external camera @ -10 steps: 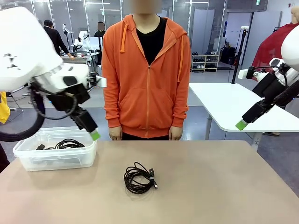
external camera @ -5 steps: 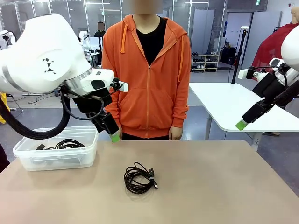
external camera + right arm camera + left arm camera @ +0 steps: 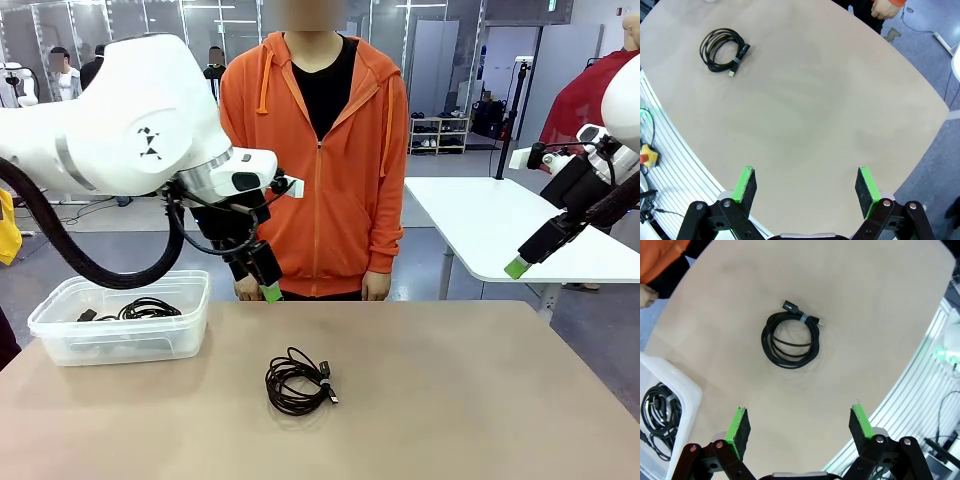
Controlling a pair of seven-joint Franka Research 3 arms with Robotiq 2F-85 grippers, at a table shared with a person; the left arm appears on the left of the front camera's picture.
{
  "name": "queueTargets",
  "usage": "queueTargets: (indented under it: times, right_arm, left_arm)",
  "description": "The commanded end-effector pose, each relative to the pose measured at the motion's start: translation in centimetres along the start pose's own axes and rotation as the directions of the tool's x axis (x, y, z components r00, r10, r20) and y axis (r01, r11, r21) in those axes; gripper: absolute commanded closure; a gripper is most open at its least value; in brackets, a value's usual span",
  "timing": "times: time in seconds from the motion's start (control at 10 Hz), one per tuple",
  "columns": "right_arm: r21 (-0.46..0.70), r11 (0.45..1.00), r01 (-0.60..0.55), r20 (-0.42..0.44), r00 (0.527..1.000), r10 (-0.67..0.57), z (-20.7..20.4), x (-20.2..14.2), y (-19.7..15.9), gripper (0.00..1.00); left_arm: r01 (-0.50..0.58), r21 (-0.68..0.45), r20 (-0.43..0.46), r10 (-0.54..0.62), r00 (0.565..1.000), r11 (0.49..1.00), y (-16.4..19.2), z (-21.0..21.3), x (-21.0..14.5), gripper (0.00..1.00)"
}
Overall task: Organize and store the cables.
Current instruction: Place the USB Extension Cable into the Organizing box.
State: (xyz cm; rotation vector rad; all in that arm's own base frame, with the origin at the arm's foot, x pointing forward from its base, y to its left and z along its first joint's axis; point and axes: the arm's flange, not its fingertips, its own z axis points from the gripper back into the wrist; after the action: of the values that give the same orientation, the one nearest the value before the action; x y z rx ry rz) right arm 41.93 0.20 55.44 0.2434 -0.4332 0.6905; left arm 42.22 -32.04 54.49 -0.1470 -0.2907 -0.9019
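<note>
The left arm is reaching in over the tan table (image 3: 450,400), its elbow bulking high and its left gripper (image 3: 268,290) pointing down from high above the table, to the left of the coiled cable (image 3: 297,381). In the left wrist view the left gripper (image 3: 800,427) is standing wide open with nothing between its green pads, looking down on the coil (image 3: 790,339). The right arm is hanging off the table's right side, the right gripper (image 3: 517,266) raised above it; in the right wrist view its fingers (image 3: 746,183) are likewise spread wide and empty.

Compared with a second ago, the left gripper has swung away from above the bin (image 3: 60,335) toward the table's middle, while the right arm is staying put.

The loose cable is a thin black cord wound in a round loop near the table's centre. More black cords (image 3: 148,308) are lying inside the clear plastic bin at the table's left end. The table surface is smooth and matte.
</note>
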Motion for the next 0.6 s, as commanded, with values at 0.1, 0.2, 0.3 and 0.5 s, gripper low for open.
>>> queueTargets:
  times: [0.1,0.2,0.3,0.5]
  right_arm:
    - [0.001,1.0,0.019,0.005,1.0,-0.019,0.1,0.0,0.1,0.0]
    - [0.001,1.0,0.019,0.005,1.0,-0.019,0.1,0.0,0.1,0.0]
    - [0.001,1.0,0.019,0.005,1.0,-0.019,0.1,0.0,0.1,0.0]
    - [0.001,1.0,0.019,0.005,1.0,-0.019,0.1,0.0,0.1,0.0]
  left_arm:
    - [-0.042,-0.015,-0.044,0.041,0.998,0.999,-0.8,-0.8,2.4,0.0]
    - [-0.042,-0.019,-0.053,0.041,0.998,0.999,-0.9,-1.1,2.7,0.0]
    - [-0.043,-0.026,-0.062,0.041,0.997,0.999,-0.9,-1.4,3.1,0.0]
    - [-0.027,-0.028,-0.088,0.024,0.996,0.999,-1.4,-2.1,4.9,0.0]
